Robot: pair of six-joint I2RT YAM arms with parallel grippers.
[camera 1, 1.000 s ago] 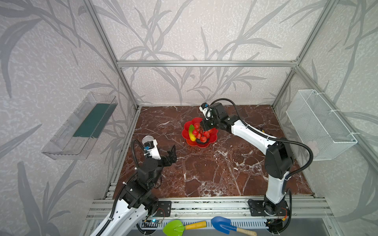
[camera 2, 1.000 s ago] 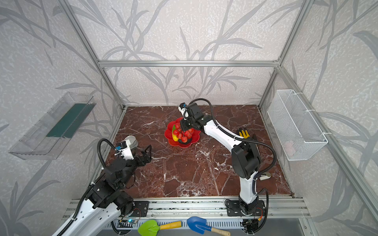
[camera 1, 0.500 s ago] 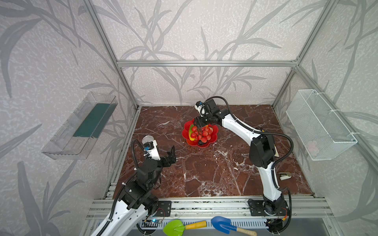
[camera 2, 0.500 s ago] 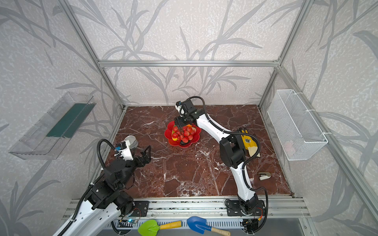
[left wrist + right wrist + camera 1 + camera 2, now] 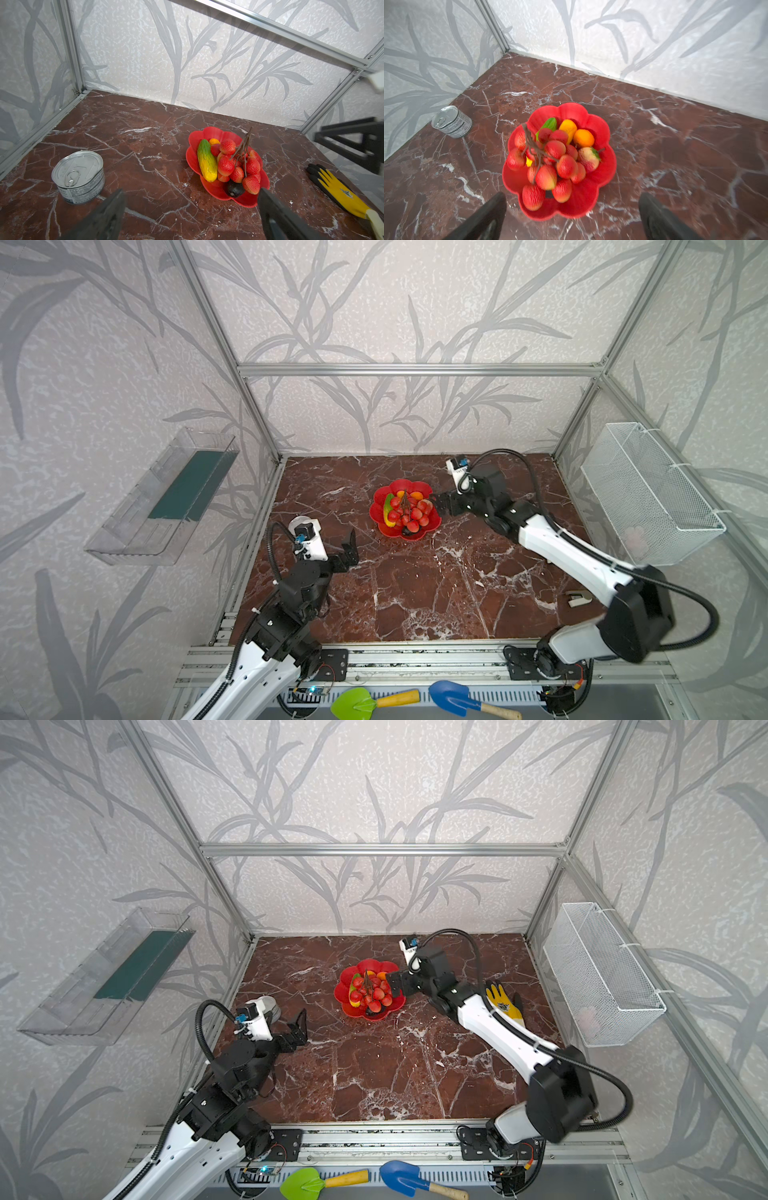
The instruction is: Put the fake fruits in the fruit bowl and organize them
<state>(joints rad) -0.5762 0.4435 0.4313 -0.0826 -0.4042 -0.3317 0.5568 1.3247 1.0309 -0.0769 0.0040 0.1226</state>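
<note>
The red scalloped fruit bowl (image 5: 432, 526) (image 5: 345, 1006) sits mid-table at the back, with the fake fruits piled in it. A red berry cluster (image 5: 550, 164) (image 5: 239, 166) lies on top, its brown stem sticking up. Beside it lie a green-yellow oblong (image 5: 206, 160), a small orange (image 5: 583, 137), an orange-yellow oblong (image 5: 568, 126) and a dark oval (image 5: 234, 189). My right gripper (image 5: 438, 504) (image 5: 573, 197) hangs open just right of the bowl, holding nothing. My left gripper (image 5: 352, 548) (image 5: 191, 195) is open and empty, well short of the bowl at the front left.
A silver tin can (image 5: 80, 176) (image 5: 451, 121) stands near the left wall. A yellow-and-black glove (image 5: 505, 1002) (image 5: 340, 191) lies right of the bowl. A white mesh basket (image 5: 648, 493) hangs on the right wall. Two toy shovels (image 5: 365, 701) lie off the front edge.
My right gripper has opened and drawn back from over the bowl to its right side. The berry cluster lies loose in the bowl. The left arm has barely moved.
</note>
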